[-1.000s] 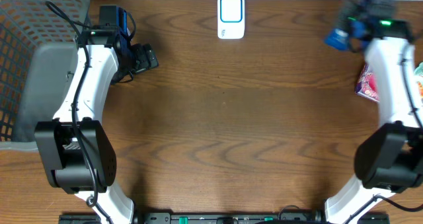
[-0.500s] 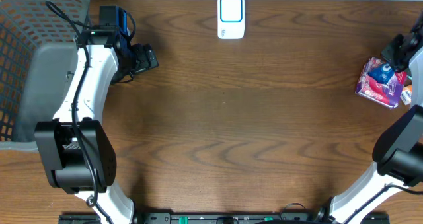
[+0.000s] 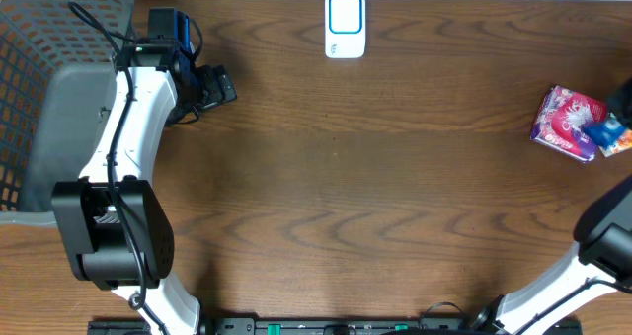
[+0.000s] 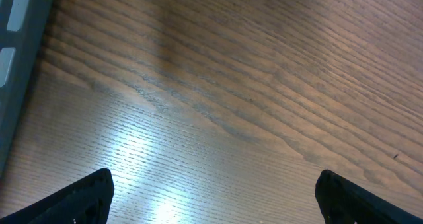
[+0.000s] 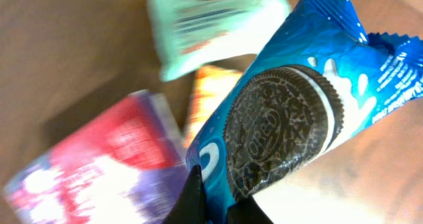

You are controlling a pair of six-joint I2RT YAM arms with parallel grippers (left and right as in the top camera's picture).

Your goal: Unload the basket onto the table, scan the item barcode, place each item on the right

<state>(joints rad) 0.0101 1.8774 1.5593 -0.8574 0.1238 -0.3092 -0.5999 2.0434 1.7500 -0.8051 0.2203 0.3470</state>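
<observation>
1. Left tool: dark tips spread wide above the grained wooden bench, upper left in the overhead view.
2. Right tool: pinched on a glossy, crimp-edged blue cookie packet, at the far right edge overhead.

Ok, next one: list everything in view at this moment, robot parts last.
scanner: one, white and blue, table's far edge, centre.
basket: one, grey, far left.
Oreo packet: one, blue, held, far right.
pink-purple packet: one, right side, beside Oreo packet.
pale green packet: one, right wrist view, blurred.
orange packet: one, partly hidden by Oreo packet.
table: one, brown wood.
left gripper: one, black, open, over bare wood.
right gripper: one, black, shut on Oreo packet.
</observation>
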